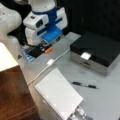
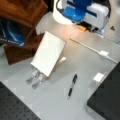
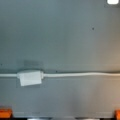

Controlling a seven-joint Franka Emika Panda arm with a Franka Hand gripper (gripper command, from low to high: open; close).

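Hand (image 1: 46, 48) high over table, gripper open and empty | nearest: white cable (image 3: 75, 74) | no legible text

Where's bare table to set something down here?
Free: table below the pen; the strip between black box and cable. Crowded: around the notepad by the wooden shelf, and under the gripper.

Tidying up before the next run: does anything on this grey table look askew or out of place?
The white spiral notepad stands tilted, propped on a metal clip stand rather than lying flat. A thin white cable with a small white box runs loose across the grey table, and a black pen lies loose by itself. Nothing looks spilled or broken.
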